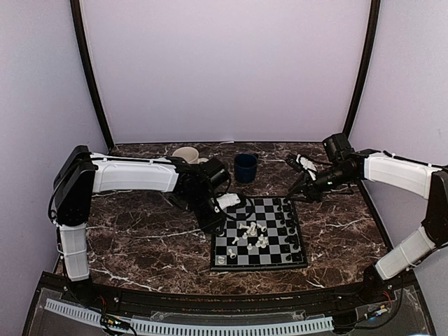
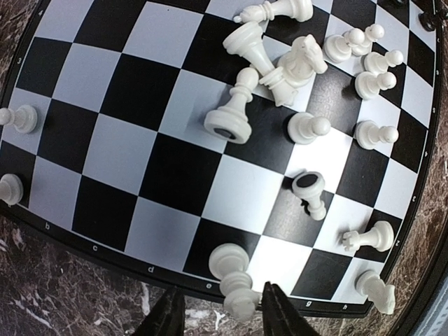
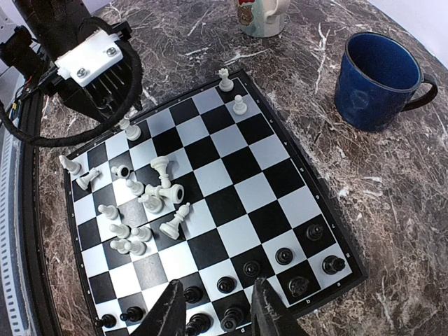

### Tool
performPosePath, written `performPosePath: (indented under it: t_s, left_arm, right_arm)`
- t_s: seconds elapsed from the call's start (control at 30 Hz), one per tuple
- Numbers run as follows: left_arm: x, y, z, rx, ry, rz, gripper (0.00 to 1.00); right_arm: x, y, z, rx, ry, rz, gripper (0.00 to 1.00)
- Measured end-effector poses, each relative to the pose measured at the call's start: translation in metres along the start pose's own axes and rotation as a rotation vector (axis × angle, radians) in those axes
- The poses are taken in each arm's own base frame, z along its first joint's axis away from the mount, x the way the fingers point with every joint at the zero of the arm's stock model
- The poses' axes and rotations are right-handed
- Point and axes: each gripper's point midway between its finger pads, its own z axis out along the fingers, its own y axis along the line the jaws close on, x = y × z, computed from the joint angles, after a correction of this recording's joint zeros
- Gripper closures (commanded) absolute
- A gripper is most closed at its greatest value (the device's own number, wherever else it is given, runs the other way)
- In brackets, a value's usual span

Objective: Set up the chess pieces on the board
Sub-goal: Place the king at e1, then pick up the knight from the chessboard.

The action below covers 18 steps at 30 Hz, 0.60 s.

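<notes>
The board (image 1: 259, 266) lies at the table's middle. Several white chess pieces (image 2: 280, 63) lie toppled in a heap on it, with others standing around the heap. One white piece (image 2: 234, 280) stands on an edge square between the fingers of my left gripper (image 2: 221, 290), which is open, with a clear gap on the piece's left. Black chess pieces (image 3: 280, 255) stand in rows along the board's other end. My right gripper (image 3: 218, 282) hovers open above them, holding nothing. From above, the left gripper (image 1: 224, 210) is at the middle of the board's left edge and the right gripper (image 1: 301, 189) at its far right corner.
A blue mug (image 1: 245, 168) and a cream mug (image 1: 187, 154) stand behind the board on the marble table. Two white pieces (image 3: 231, 91) stand at the board's corner nearest the cream mug.
</notes>
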Motion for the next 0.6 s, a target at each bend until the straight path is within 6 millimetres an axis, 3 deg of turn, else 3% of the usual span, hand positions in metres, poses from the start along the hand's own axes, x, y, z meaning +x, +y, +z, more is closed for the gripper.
performPosePath:
  t_s: [0.17,0.33,0.37,0.4,0.43,0.6]
  left_arm:
    - [-0.001,0.002,-0.011,-0.019,-0.007,0.002,0.58]
    - [-0.027,0.015,-0.052,-0.087,-0.113,0.016,0.55]
    - [-0.035,0.019,-0.060,-0.107,-0.139,0.015,0.50]
    - [-0.044,0.027,-0.071,-0.133,-0.173,0.012,0.23]
    - [-0.054,0.036,-0.082,-0.165,-0.212,0.004,0.04]
    - [-0.082,0.067,-0.127,-0.292,-0.377,-0.052,0.01]
  right_arm:
    - [0.001,0.001,0.000,-0.003,0.004,0.003,0.66]
    - [-0.009,-0.002,-0.005,-0.001,0.010,-0.002,0.65]
    - [-0.013,-0.002,-0.007,0.000,0.008,-0.007,0.65]
    - [-0.019,-0.004,-0.009,0.003,0.006,-0.015,0.65]
    - [-0.026,-0.005,-0.011,0.005,0.005,-0.029,0.65]
    - [-0.051,-0.007,-0.017,0.029,0.024,-0.090,0.65]
